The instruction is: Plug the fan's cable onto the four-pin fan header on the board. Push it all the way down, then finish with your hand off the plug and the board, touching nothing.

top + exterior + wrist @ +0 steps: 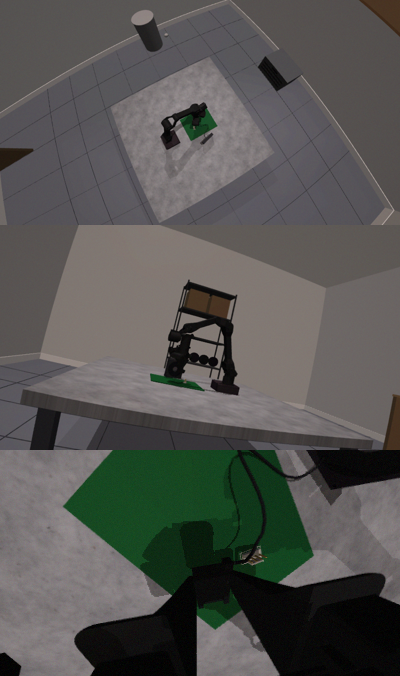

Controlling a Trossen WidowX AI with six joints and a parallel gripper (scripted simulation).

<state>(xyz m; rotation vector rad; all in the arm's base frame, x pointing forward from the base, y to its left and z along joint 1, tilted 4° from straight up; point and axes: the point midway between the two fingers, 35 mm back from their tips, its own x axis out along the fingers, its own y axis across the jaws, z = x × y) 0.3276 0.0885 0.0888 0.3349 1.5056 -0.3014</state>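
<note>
While the gripper (195, 122) (183, 370) (210, 577) is over the green board (193, 136) (160, 379) (150, 500), the top view shows the black arm (183, 113) (228, 345) reaching across from its dark base (175, 142) (232, 390). The pale four-pin header (194, 127) (185, 381) (246, 554) stands on the board, just beside the gripper as seen from above. The fan (206, 138) (173, 369) (362, 467) is near the board's edge, and a thin dark cable (208, 129) (263, 515) goes from it in a curve over the board. All this is on the grey table (238, 156) (167, 403) (50, 550).

In the exterior view, the gripper points downward in front of the fan, and it is difficult to separate the dark shapes there. The header is visible on the board. Behind the arm there is a shelf rack (233, 308) with two brown boxes (197, 299) (219, 306).

In the wrist view, the fingers are clamped on the black plug (212, 585), from whose side the cable comes out. The plug appears beside the header, whose golden pins are uncovered, so it is not plugged in. How high the plug is above the board, I cannot tell.
</note>
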